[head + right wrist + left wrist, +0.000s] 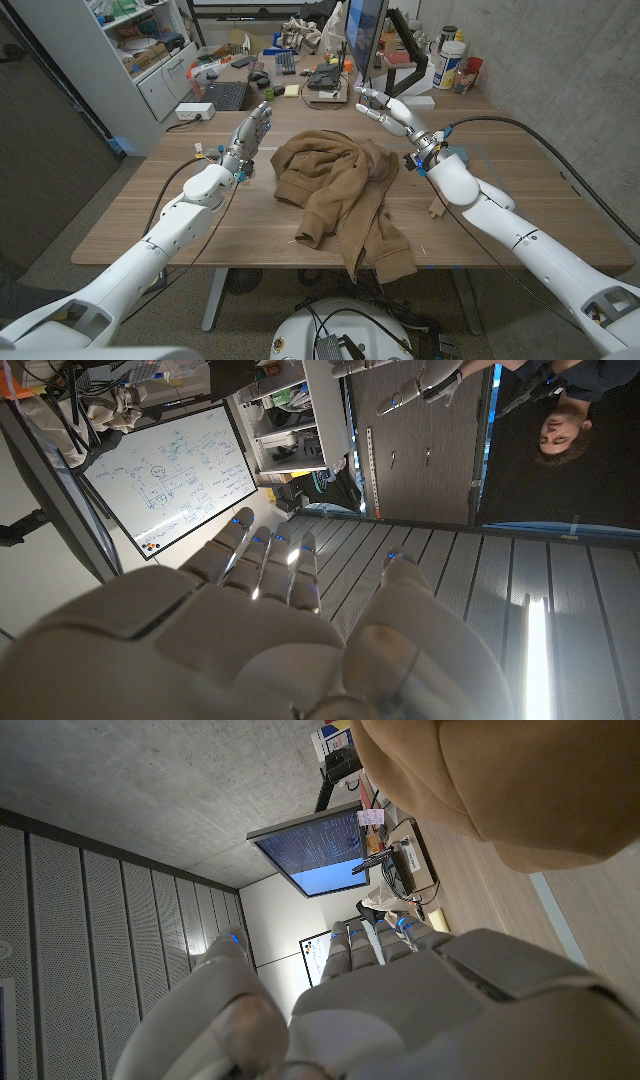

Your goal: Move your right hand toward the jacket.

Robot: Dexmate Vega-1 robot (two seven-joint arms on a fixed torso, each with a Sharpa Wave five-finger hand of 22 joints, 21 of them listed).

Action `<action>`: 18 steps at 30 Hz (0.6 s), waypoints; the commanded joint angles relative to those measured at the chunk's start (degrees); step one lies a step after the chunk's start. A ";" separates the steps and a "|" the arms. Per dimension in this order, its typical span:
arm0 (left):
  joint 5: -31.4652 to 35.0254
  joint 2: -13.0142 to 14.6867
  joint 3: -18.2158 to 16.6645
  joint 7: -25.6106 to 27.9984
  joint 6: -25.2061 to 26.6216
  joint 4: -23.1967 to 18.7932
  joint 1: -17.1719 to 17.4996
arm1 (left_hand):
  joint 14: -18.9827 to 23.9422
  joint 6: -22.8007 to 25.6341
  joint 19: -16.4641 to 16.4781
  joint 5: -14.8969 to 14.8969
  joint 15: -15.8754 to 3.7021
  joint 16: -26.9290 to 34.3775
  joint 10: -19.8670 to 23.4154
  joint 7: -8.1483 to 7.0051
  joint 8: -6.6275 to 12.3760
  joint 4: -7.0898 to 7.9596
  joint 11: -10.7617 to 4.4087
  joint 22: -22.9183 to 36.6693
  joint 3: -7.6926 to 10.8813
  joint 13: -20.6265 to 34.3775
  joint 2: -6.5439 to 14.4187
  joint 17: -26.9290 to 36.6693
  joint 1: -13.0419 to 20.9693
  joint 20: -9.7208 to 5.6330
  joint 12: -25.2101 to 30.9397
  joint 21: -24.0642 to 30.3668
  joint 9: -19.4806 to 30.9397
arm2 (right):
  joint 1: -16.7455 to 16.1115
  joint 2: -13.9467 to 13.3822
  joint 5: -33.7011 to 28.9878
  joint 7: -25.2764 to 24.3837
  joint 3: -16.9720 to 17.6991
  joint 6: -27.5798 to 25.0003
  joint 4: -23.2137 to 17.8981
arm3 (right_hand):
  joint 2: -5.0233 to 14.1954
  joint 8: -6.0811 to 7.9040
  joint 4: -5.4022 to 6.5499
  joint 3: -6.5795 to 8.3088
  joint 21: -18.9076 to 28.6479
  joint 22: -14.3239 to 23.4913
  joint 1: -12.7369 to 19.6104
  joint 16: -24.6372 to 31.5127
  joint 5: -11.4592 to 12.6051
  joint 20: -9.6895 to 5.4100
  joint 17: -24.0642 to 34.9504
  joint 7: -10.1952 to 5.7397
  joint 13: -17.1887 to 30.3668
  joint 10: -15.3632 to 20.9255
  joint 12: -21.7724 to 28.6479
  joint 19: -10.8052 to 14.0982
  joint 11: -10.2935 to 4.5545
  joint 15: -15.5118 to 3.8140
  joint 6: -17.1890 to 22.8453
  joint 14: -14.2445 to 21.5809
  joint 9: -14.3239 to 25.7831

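Jacket: a soft, crumpled brown fabric jacket (345,195) lies in a heap on the middle of the table, one long part trailing down to the near edge; its folds are thick and matte. In the left wrist view the same tan cloth (500,780) bulges close beside the left hand.
Table: a long wooden table with a pale grain (200,235), flat and smooth, with the jacket on it between the two arms.
Right hand: the white, hard-shelled right hand (392,112) is raised beyond the jacket's far right corner, fingers straight and spread, gripping nothing, apart from the cloth. The right wrist view shows its glossy palm side with fingers fanned out.
Left hand: the grey-and-white left hand (251,135) stands up left of the jacket, fingers extended and apart, empty, not touching the fabric; its rounded shell (400,1010) shows in the left wrist view.
Containers: a white cylindrical tub with a white lid (451,65) stands on the far right of the desk behind; I cannot tell what is in it.
Behind: a flat dark monitor (365,35) on its stand and a black keyboard (225,96).
Whiteboard: a white board with scribbles (170,470) in the right wrist view.
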 commanded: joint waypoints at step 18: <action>0.48 -0.06 0.17 0.40 -0.02 -0.50 0.05 | -0.84 0.31 -0.77 -0.26 0.00 -0.04 -0.39 0.23 0.15 0.00 0.23 0.18 -0.56 0.09 0.61 0.19 0.30 0.05 0.09 -0.07 0.24 | 1.56 -1.27 -6.51 -2.29 -2.62 -2.85 -1.22 | 0.27 -0.08 -0.48 -0.06 -0.32 0.17 0.26 -0.18 0.43 0.28 0.02 -0.82 0.10 -2.16 -0.58 -0.85 -0.67 0.25 -0.36 -0.70 0.31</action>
